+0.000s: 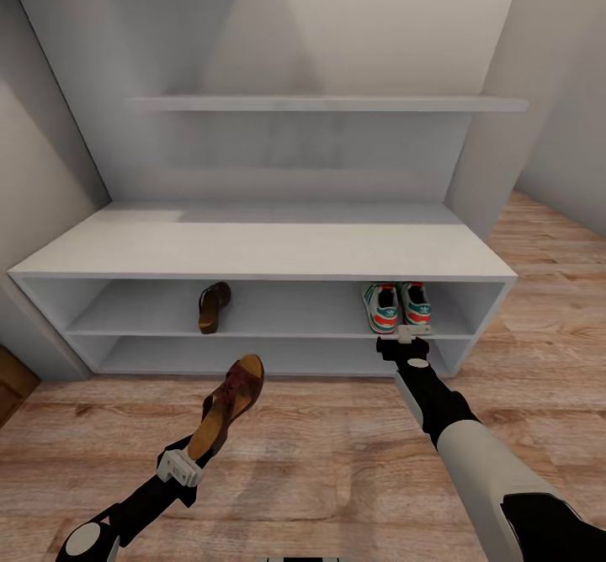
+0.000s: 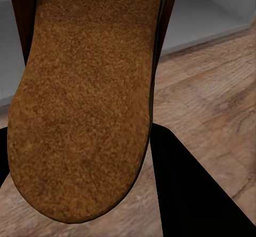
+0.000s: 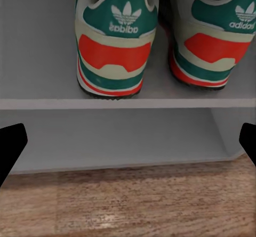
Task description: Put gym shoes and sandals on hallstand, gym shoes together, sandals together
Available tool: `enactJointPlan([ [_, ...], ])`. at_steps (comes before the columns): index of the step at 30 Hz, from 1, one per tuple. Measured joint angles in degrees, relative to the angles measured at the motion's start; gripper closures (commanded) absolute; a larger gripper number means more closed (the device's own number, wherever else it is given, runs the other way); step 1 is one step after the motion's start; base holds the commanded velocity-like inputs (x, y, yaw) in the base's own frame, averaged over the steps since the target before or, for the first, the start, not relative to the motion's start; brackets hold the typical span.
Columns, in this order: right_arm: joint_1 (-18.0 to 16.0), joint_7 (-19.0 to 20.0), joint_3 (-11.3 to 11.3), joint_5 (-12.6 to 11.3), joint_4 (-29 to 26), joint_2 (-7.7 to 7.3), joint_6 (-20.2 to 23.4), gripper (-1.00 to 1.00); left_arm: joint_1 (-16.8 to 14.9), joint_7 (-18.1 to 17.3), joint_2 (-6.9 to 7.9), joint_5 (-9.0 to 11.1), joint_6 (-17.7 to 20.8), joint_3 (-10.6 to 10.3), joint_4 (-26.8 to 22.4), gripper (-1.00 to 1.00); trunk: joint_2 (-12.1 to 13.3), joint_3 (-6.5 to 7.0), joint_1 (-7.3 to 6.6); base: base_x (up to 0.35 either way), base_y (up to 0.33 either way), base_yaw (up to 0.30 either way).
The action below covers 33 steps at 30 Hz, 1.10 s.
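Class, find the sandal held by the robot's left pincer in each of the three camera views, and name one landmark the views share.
Head view: held sandal lower left of centre, above the wood floor, gripped by the left pincer.
Left wrist view: its tan sole covers most of the picture, seen close up.
Right wrist view: not in it; there, two gym shoes stand on the shelf.
Shared landmark: the pale grey shoe rack.

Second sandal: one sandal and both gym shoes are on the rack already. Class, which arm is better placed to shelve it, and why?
Left. The left gripper already holds the second sandal above the floor, facing the shelved sandal. The right gripper is open and empty by the gym shoes, farther from that spot.
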Motion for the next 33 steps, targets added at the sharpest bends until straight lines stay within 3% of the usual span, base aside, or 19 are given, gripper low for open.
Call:
enactJointPlan([
  [22,0.06,0.14,0.0,0.02,-0.26,-0.06,0.0,-1.0,-0.02,-0.07,0.0,0.05,0.06,0.02,0.0,1.0,0.0,0.0,0.0,0.0,0.0,0.0],
  [33,1.13,0.16,0.34,0.16,-5.48,0.16,0.51,-1.0,-0.07,-0.15,0.07,0.18,0.16,0.16,0.0,1.0,0.0,0.0,0.0,0.0,0.0,0.0],
])
